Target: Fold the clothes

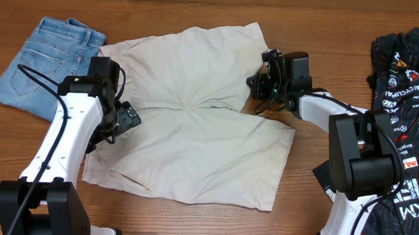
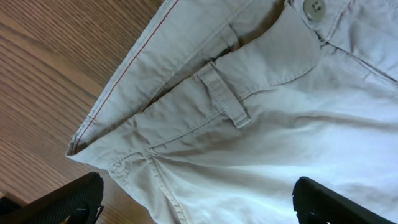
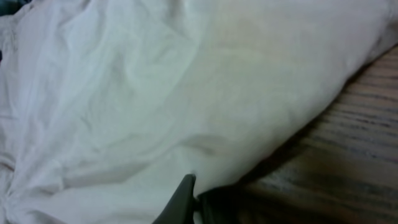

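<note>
**While the beige shorts [image 1: 194, 131] lie spread flat, a gripper sits at each end**

Since the shorts are the main thing here: they're laid out in the middle of the table [image 1: 189, 218], waist toward the left and both legs pointing right, with a crease between the legs. The fabric is a bit rumpled, nothing folded over yet.

The left gripper [image 1: 128, 118] hangs right at the waistband end. In the left wrist view its two dark fingers [image 2: 74, 199] are spread wide apart, nothing between them, with the waistband below. You can see a belt loop [image 2: 224, 96], a button [image 2: 315, 6] at the top edge and a thin red line of stitching [image 2: 134, 53] along the band.

The right gripper [image 1: 259, 84] is at the hem of the far leg. The right wrist view is blurry: one dark fingertip [image 3: 185, 198] right against the cloth edge. It's clenched on the fabric.

Folded light-blue denim shorts [image 1: 41, 67] sit at the far left corner, touching the beige pair's waist. A black printed jersey [image 1: 408, 93] lies bunched along the right edge.
</note>
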{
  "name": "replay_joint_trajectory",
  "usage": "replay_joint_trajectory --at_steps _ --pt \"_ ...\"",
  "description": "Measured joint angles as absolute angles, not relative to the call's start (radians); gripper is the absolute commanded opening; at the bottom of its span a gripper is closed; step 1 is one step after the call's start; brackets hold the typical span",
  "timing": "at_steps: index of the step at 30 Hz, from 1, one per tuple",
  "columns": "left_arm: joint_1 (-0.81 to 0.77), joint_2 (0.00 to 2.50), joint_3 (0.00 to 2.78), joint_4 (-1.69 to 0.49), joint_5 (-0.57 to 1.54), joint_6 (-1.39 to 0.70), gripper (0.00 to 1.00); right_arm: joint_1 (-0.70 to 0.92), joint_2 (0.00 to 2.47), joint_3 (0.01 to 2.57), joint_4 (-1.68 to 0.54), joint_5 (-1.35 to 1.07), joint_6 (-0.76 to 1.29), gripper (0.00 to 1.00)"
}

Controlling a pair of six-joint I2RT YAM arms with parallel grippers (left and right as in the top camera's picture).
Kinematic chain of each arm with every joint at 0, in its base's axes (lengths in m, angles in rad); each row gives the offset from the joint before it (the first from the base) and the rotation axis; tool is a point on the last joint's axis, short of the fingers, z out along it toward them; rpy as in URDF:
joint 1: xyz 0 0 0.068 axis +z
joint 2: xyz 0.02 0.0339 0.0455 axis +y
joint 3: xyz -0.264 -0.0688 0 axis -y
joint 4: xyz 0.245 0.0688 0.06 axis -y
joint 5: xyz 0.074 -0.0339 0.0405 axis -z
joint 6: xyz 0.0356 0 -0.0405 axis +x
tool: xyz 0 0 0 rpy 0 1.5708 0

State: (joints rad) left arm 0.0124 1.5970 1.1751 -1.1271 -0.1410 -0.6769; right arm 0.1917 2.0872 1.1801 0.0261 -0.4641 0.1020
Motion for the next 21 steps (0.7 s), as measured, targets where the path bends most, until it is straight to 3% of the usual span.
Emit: replay_joint_trajectory --at_steps 5,11,13,17,19,21 --pt "0.012 1.597 1.175 -1.130 -0.141 -0.670 1.00 0.192 2.087 1.188 -0.010 -0.458 0.104 0.04" --pt "0.012 1.597 1.175 -1.130 -0.141 -0.649 1.00 0.217 2.062 1.357 -0.348 -0.300 0.076 0.07" --pt "0.012 1.597 1.175 -1.130 -0.141 -0.647 1.00 0.245 2.046 1.462 -0.456 -0.226 0.054 0.26" --pt "0.012 1.597 1.175 -1.131 -0.141 -0.647 1.00 0.305 2.002 1.587 -0.515 -0.136 -0.012 0.47" --pt "0.012 1.597 1.175 -1.130 -0.141 -0.647 1.00 0.336 1.979 1.602 -0.548 -0.114 -0.066 0.63" --pt "0.012 1.597 1.175 -1.131 -0.141 -0.647 1.00 0.353 1.978 1.605 -0.579 -0.105 -0.088 0.66"
